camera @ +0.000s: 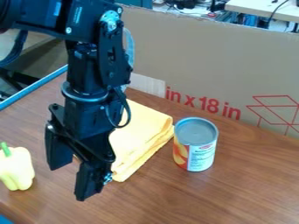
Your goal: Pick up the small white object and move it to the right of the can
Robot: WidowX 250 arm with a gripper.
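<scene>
Claw (69, 183) found released: its two fingers stand apart on a line from about 11 to 5 o'clock (12 being the top of the view), and no held item can be made out between them. One black arm (90, 109) is present, entering from 11 o'clock and hanging down over the table (245, 192). Its height above the wood cannot be judged with certainty.

Yellow pepper (16, 168) lies between 9 and 10 o'clock from the fingertips, near them but apart. Its long axis runs roughly 12 to 6, with the green stem (5, 149) at the upper end. Folded yellow cloth (140, 140) lies between 1 and 2 o'clock of the fingertips, partly hidden behind the arm; the visible fold edges slant from about 1 to 7 o'clock. Can (201, 155) stands upright at 2 to 3 o'clock, farther off than the pepper, its side just beside the cloth's right corner (contact could not be confirmed).

As for edges, a blue strip (35, 90) borders the table toward 10 o'clock, and a cardboard panel (216, 65) rises behind cloth and can from 12 round to 2 o'clock. The wood extends past the can toward 3 and 4 o'clock.
</scene>
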